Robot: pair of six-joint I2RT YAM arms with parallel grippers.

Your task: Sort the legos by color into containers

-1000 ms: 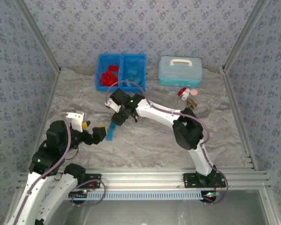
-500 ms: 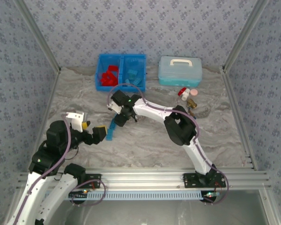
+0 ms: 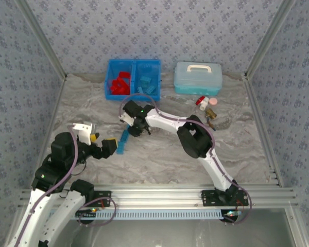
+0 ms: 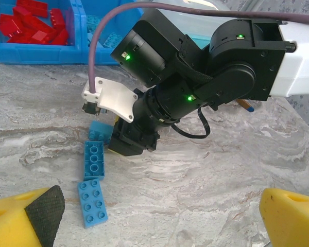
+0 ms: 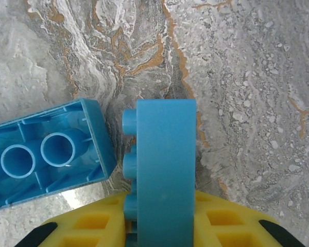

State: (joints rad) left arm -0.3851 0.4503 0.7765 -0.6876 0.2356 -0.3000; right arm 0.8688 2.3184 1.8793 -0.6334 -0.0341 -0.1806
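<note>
My right claw (image 4: 126,145) is pinched shut on one blue lego (image 5: 165,170), a hard, glossy slab standing on its long edge on the marbled table (image 5: 247,103). Its studs face an upturned blue brick (image 5: 46,159) whose hollow, tubed underside lies just beside it, while my left claw (image 3: 103,142) hangs wide open and empty. I judge I should lift straight up so the studs clear that neighbour, keep the slick plastic square between my yellow pads (image 5: 221,226), then carry it to the right compartment (image 3: 158,77) of the blue bin (image 3: 134,61).
</note>
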